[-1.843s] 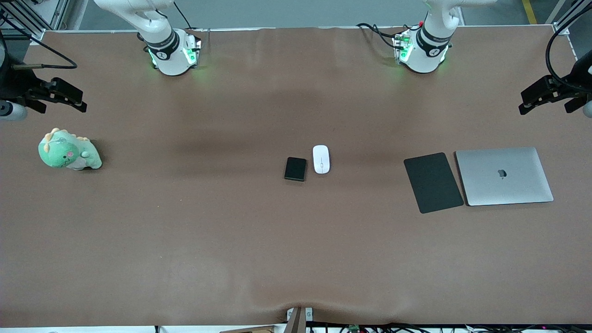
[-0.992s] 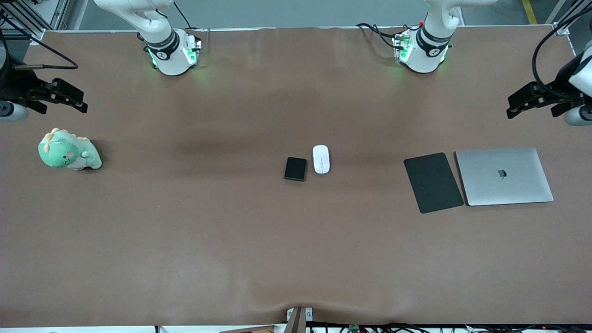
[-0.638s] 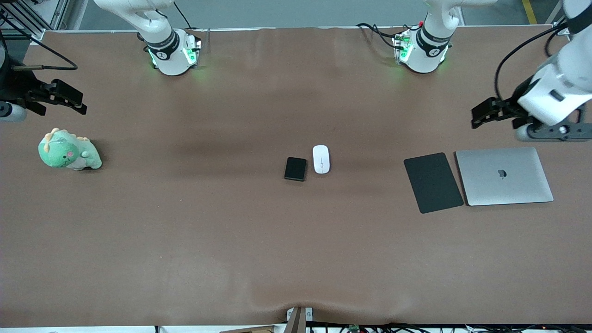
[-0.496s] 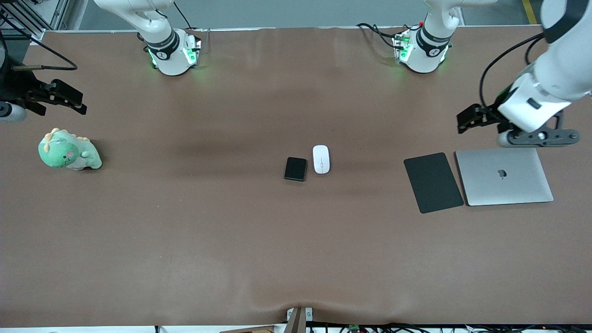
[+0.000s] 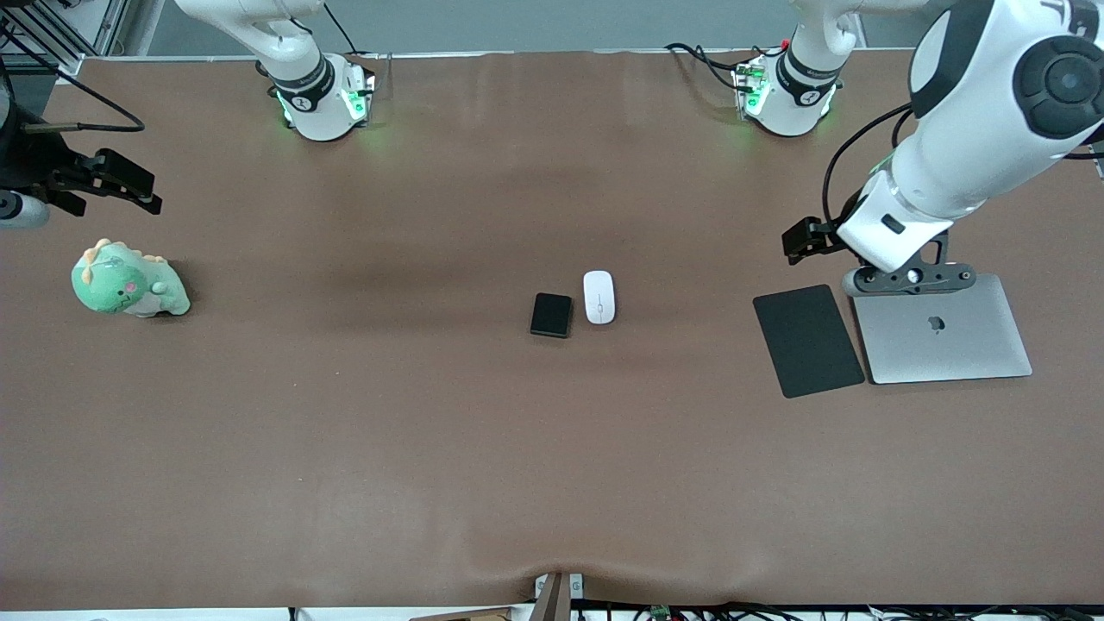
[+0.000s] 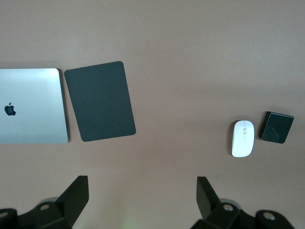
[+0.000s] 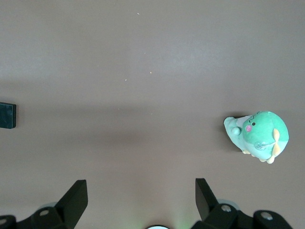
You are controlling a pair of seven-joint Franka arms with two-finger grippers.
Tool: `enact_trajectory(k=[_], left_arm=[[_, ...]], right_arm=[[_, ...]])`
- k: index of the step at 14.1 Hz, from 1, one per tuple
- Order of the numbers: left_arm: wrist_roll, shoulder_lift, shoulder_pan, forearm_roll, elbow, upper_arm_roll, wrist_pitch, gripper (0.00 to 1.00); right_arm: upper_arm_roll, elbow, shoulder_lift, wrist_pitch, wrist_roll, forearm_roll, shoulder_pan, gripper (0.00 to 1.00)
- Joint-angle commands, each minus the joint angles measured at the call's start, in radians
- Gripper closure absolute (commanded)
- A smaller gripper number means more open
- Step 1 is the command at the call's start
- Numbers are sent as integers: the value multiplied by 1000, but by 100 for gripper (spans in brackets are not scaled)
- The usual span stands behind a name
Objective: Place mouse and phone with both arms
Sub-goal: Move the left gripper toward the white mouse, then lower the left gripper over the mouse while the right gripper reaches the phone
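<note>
The white mouse and the black phone lie side by side at the table's middle, the phone toward the right arm's end. Both show in the left wrist view, the mouse beside the phone. My left gripper is open and empty, up over the table by the mouse pad's corner; it also shows in the left wrist view. My right gripper is open and empty, waiting above the plush toy; it also shows in the right wrist view. The phone's edge shows there.
A matte black mouse pad lies beside a closed silver laptop toward the left arm's end; both show in the left wrist view, pad and laptop. A green dinosaur plush sits at the right arm's end.
My left arm has swung in from the table's end toward the middle and now hangs over the laptop and mouse pad. The right arm, mouse and phone have not moved.
</note>
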Motion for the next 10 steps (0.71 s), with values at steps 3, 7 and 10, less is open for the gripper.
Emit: enact_trajectory(k=[3, 7, 10], left_arm=[[-147, 48, -91, 83, -3, -3, 29, 0], [-151, 76, -111, 87, -5, -4, 55, 0], [-153, 86, -106, 87, -5, -3, 64, 0]], right_arm=[[2, -6, -3, 7, 4, 10, -3, 0], [2, -1, -2, 34, 2, 10, -5, 0], [0, -4, -2, 44, 2, 8, -8, 0]])
